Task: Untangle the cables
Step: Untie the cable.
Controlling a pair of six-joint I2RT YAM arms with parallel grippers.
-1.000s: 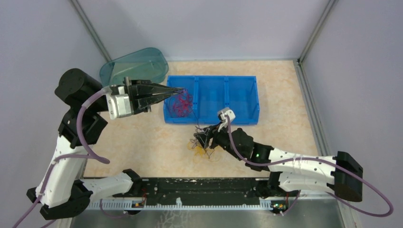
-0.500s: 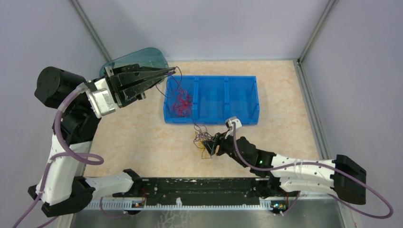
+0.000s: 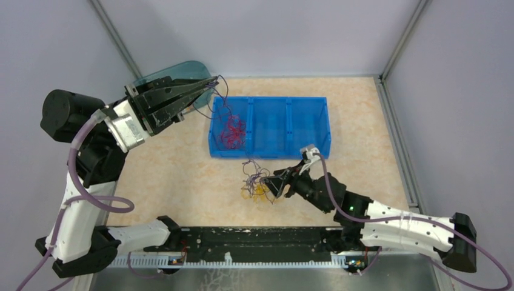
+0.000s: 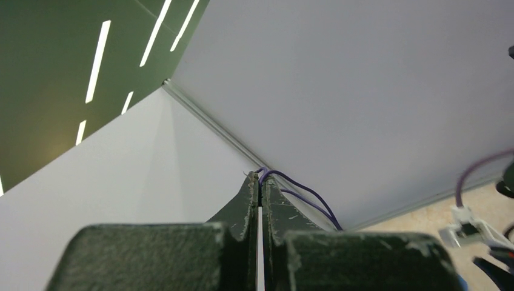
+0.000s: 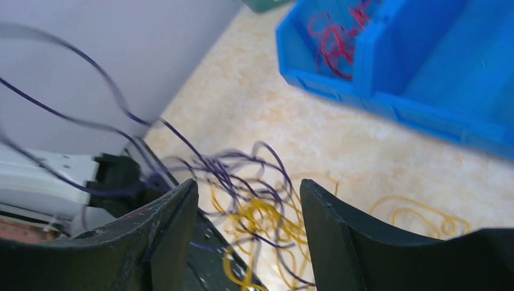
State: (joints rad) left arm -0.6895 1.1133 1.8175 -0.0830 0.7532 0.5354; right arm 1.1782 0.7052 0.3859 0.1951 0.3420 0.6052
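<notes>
My left gripper (image 3: 213, 81) is raised above the bin's left end and shut on a thin purple wire (image 4: 301, 189), pinched at its tips (image 4: 261, 179). The wire (image 3: 223, 100) hangs down past a red wire tangle (image 3: 232, 130) in the left compartment of the blue bin (image 3: 306, 124). Its loose purple tangle hangs above a yellow one on the table in front of the bin. My right gripper (image 3: 276, 185) is open just right of it. In the right wrist view the purple (image 5: 224, 170) and yellow (image 5: 270, 219) wires lie between the spread fingers (image 5: 248, 197).
A teal translucent container (image 3: 189, 68) sits at the back left, partly behind my left gripper. The bin's middle and right compartments hold nothing. Grey walls close in the back and sides. The black base rail (image 3: 254, 239) runs along the near edge.
My left gripper has risen and swung back left, pulling the purple wire higher. My right gripper has slid slightly right, still at the purple tangle.
</notes>
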